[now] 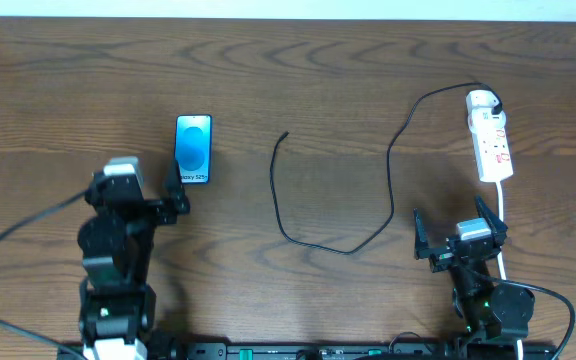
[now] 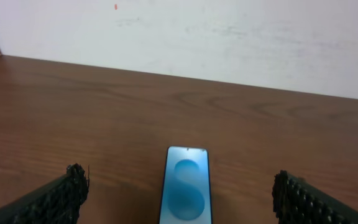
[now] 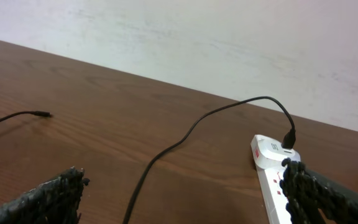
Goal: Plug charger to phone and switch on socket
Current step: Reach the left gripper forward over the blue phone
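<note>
The table [image 1: 298,70] is dark brown with visible wood grain, smooth, with a faint sheen. The phone [image 1: 193,150] has a glossy, glass-like screen. The charger [image 1: 273,180] is a matt black cable, its sheath probably rubbery plastic, though it is too thin to judge well. The socket [image 1: 491,145] is smooth white plastic. The fingers [image 2: 58,199] of the left gripper [image 2: 180,196] carry black, coarsely knobbed, matt pads.
</note>
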